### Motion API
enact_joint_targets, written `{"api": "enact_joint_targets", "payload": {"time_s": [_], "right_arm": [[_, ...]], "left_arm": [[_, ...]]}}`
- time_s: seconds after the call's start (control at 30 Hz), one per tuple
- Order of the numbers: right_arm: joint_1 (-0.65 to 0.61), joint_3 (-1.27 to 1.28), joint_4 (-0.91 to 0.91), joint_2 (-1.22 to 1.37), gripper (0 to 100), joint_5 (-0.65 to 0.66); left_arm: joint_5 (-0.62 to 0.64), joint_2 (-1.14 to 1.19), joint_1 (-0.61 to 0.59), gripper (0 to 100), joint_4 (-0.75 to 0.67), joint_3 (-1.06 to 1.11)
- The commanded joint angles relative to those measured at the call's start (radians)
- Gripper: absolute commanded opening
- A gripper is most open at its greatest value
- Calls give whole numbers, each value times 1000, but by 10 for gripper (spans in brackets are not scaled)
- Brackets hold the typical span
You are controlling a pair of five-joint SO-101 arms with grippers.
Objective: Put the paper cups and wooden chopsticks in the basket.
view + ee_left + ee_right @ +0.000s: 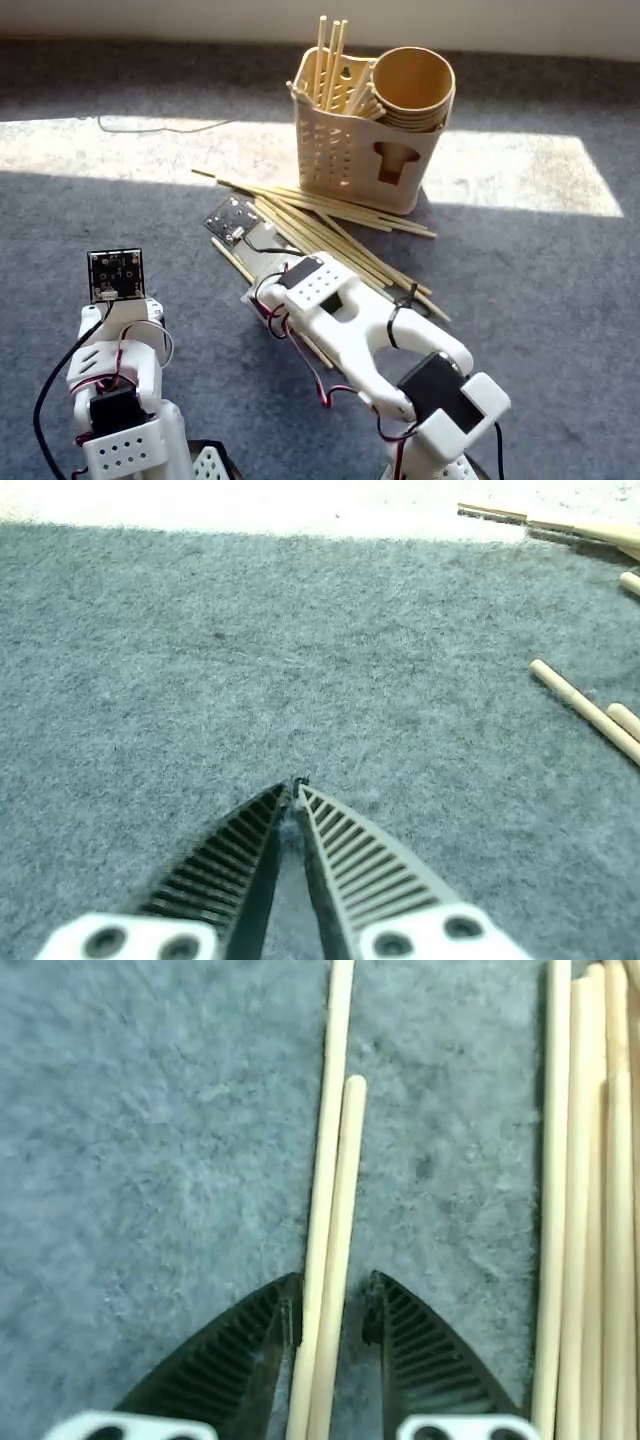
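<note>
Several nested brown paper cups point(413, 85) and upright pale wooden chopsticks point(330, 55) fill a cream slotted plastic basket point(340, 170), seen from high at 1 o'clock on grey carpet point(540, 290); loose chopstick heap point(330, 228) at basket's 7 o'clock. Left wrist view: left gripper point(297, 792) clenched, empty, over carpet. Right wrist view: right gripper point(330, 1290) released, jaws straddling two loose chopsticks point(335, 1180).
</note>
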Motion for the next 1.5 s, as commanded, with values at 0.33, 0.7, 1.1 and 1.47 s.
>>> {"api": "enact_joint_targets", "payload": {"time_s": [0.33, 0.7, 1.1, 1.47], "right_arm": [[-5, -53, 4, 13, 5, 9], [-2, -88, 148, -133, 5, 9], [-2, 79, 173, -470, 5, 9], [97, 113, 170, -880, 5, 9]], "left_arm": [[-3, -5, -5, 8, -18, 18], [-3, -5, -5, 8, -18, 18], [-3, -5, -5, 8, -18, 18], [-3, -5, -5, 8, -18, 18]]}}
